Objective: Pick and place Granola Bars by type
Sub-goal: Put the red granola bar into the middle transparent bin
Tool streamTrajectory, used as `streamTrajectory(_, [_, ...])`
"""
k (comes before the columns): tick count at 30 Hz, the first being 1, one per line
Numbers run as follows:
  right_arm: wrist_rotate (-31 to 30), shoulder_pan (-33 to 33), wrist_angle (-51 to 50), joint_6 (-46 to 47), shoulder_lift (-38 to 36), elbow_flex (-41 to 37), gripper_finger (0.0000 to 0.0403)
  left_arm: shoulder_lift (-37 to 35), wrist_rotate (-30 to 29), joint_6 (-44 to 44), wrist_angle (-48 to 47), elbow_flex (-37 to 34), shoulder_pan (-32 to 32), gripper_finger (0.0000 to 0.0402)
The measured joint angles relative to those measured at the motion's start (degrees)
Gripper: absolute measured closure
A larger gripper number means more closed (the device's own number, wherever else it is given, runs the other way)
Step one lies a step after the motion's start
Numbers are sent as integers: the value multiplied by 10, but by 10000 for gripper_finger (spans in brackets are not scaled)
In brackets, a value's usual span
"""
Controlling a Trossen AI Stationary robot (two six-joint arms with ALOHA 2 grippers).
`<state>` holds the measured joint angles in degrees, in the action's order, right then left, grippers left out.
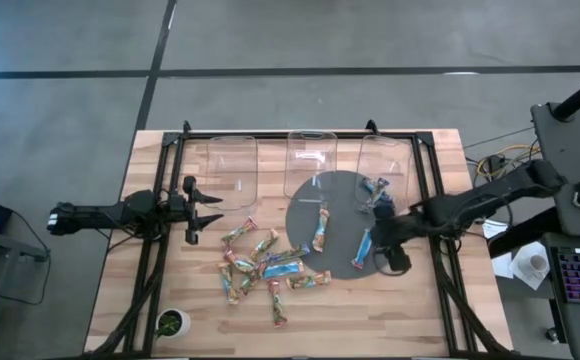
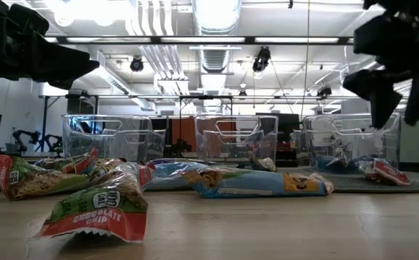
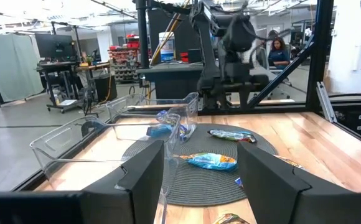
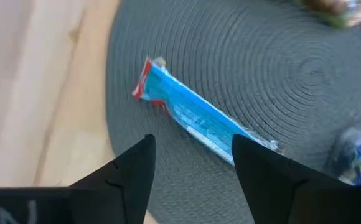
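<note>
The right gripper (image 4: 192, 165) hangs with its dark fingers apart and empty above a blue foil-wrapped granola bar (image 4: 196, 115) lying flat on the round grey woven mat (image 4: 255, 56) just below it. The left gripper (image 1: 208, 211), also spread open, waits near the pile of bars (image 1: 260, 265) on the wooden tabletop (image 1: 410, 320).

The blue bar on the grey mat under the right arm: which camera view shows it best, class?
The right wrist view: the blue bar fills the frame, lying flat on the grey mat just beyond the open right tool. The high view shows it small. The left wrist view shows blue bars far off; the low view cannot settle which one it is.
</note>
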<state>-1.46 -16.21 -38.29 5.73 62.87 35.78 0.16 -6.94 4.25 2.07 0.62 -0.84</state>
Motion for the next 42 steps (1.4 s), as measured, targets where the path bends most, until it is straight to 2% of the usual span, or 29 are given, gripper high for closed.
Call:
streamTrajectory(6, [-6,-1,-4,-79,112,43,158,0,0,0,0,0,0,216])
streamTrajectory(11, [-44,0,-11,-157,199,84,125,0,0,0,0,0,0,216])
streamTrajectory(15, [-45,1,-39,-172,268,115,112,0,0,0,0,0,0,216])
streamTrajectory(18, [-37,1,-80,-162,318,145,117,0,0,0,0,0,0,216])
streamTrajectory(23, [1,7,-149,-143,373,196,163,0,0,0,0,0,0,216])
streamTrajectory(27, [2,16,-147,-114,384,232,229,0,0,0,0,0,0,216])
streamTrajectory(34, [0,47,-155,-30,361,299,347,0,0,0,0,0,0,216])
streamTrajectory(37, [-2,66,-154,36,345,340,367,0,0,0,0,0,0,216])
streamTrajectory(42, [-40,103,-115,195,315,412,366,0,0,0,0,0,0,216])
